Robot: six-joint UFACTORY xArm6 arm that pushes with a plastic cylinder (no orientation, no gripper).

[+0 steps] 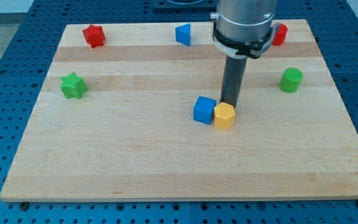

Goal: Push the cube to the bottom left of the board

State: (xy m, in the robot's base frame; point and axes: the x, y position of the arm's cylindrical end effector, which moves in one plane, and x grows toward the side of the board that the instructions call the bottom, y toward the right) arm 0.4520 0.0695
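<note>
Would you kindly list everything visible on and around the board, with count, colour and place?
star block: 1, red, top left of the board
star block: 1, green, left edge, upper half
triangular block: 1, blue, top edge, near the middle
block, shape hidden: 1, red, top right, partly behind the arm
cylinder: 1, green, right side
cube: 1, blue, centre, touching the yellow block
hexagonal block: 1, yellow, centre, right of the cube
board: 1, light wood, on a blue perforated table
my tip: 1, dark rod, just behind the yellow block
</note>
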